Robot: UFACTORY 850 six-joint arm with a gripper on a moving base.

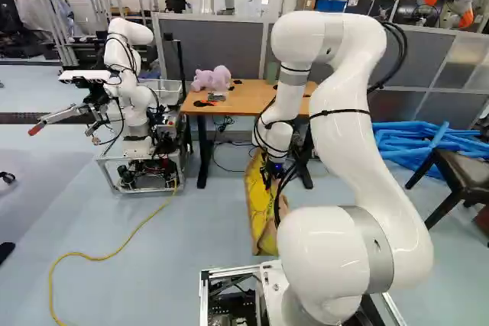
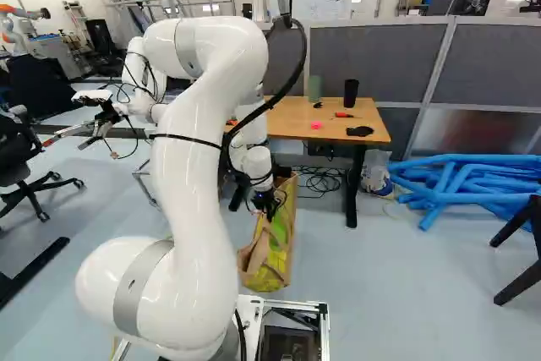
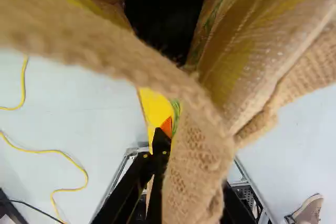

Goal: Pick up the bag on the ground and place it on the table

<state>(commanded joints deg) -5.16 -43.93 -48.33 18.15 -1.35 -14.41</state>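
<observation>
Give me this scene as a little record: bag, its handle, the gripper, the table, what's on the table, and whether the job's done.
bag: yellow and tan, down at floor level, near side of the table
bag handle: tan strap, crossing close before the wrist camera
gripper: low, at the top of the bag; it grips the strap
table: wooden top, dark legs
on table: pink plush toy, green cylinder, black cup, red-handled tool, among others
job: not done; bag is not on the table
</observation>
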